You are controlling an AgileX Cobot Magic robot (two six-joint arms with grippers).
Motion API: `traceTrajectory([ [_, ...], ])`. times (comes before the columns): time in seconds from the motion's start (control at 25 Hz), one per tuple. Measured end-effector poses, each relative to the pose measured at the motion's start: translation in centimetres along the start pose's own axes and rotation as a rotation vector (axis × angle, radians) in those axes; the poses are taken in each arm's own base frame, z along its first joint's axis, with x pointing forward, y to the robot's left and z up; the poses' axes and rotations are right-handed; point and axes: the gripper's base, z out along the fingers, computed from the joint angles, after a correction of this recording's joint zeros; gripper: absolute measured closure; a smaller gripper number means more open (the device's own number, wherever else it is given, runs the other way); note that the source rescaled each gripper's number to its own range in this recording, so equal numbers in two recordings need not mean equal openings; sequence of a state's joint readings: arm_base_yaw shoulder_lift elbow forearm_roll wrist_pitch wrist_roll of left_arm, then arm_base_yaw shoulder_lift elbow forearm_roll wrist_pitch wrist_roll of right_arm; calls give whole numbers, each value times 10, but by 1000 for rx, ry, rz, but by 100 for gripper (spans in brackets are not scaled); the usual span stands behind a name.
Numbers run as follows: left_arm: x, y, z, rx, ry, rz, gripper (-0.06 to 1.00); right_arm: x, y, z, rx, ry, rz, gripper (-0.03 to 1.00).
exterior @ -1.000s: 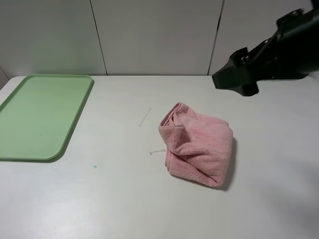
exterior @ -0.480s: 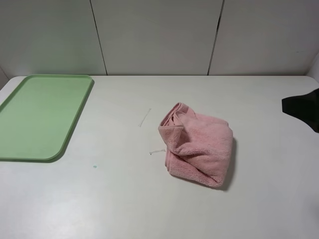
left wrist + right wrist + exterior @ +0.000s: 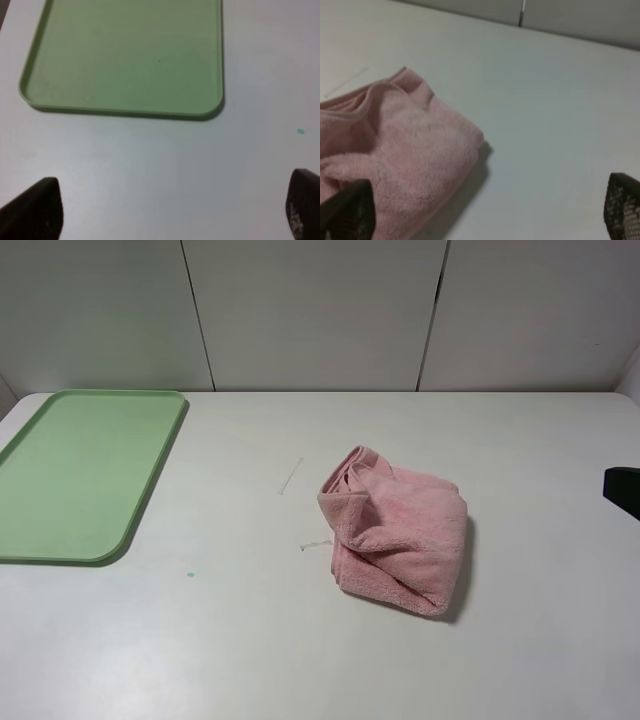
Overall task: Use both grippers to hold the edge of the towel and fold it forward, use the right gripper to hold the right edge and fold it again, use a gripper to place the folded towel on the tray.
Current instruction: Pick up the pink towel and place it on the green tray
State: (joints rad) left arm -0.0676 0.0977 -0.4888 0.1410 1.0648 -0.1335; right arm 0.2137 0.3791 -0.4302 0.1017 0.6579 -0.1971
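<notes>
Towel first: the fluffy pink terry towel [image 3: 397,535] is lying in a loose, lumpy bundle on the flat white tabletop [image 3: 250,640], with folds bunching over each other. Its thin stitched pink hem [image 3: 341,486] is curling along the side facing the flat light green plastic tray [image 3: 80,475], and a small white tag [image 3: 316,544] is poking out from that same side. The tray is sitting well apart from the towel, with its long rim turned toward it. A thin white strip [image 3: 290,477] is lying near the towel on the tray side, and a tiny green speck [image 3: 190,574] is showing further out between the 2.

The left gripper [image 3: 172,202] is hanging over bare table just beside the tray's short rim, far from the towel. Its 2 black fingers [image 3: 35,210] are spreading wide and gripping nothing.

The right gripper [image 3: 485,207] is facing the towel from the side away from the tray. Its 2 black fingers [image 3: 622,205] are also splaying wide, with nothing between them. From the high camera, only a black sliver of the right arm [image 3: 623,490] is showing, well apart from the towel.
</notes>
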Motion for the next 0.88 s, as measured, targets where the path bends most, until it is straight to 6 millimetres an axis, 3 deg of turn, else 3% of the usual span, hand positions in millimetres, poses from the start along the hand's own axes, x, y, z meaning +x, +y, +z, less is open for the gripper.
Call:
traceTrajectory([
  [0.88,0,0,0,0,0,0,7,15,11,-55,42,-311,54,-3],
])
